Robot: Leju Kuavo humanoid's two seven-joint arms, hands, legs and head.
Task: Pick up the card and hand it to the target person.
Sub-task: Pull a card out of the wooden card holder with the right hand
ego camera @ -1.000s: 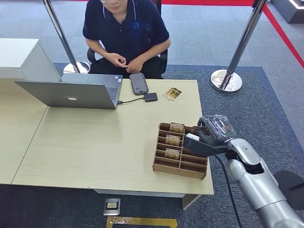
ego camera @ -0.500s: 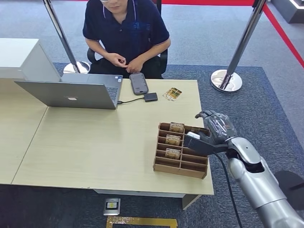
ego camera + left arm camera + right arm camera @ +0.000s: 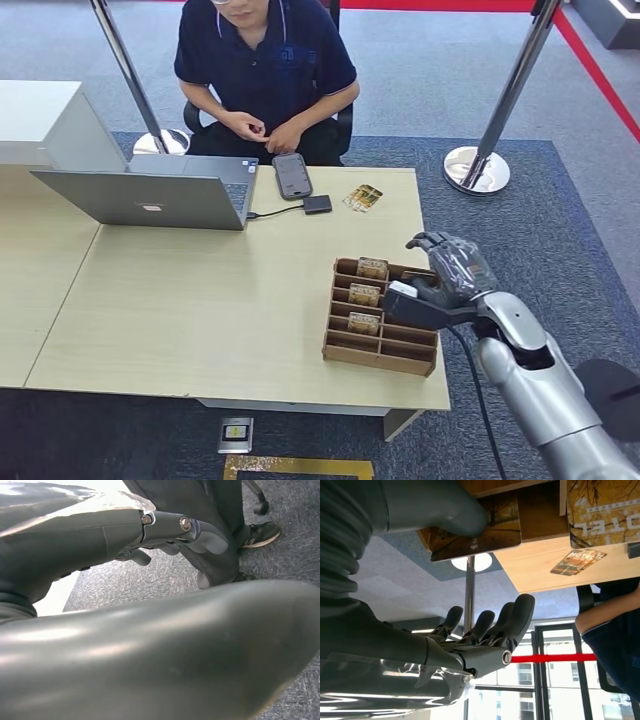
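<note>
Over the card rack (image 3: 380, 345), right hand (image 3: 445, 280) spread.

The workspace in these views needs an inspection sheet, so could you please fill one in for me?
Surface: light wooden table, with a second one butted against its left side.
Job's things: brown slotted card rack near the right front edge, cards standing in its left slots; one card lying flat at the far edge.
Clutter: laptop, phone, small black box.
Hands: right hand at the rack's right side, fingers apart, thumb over a card, nothing gripped; left hand low beside the table, grip unclear.
Cables: one from laptop to the box; one black cable under the right arm.
Surroundings: seated person, barrier posts, grey carpet.
</note>
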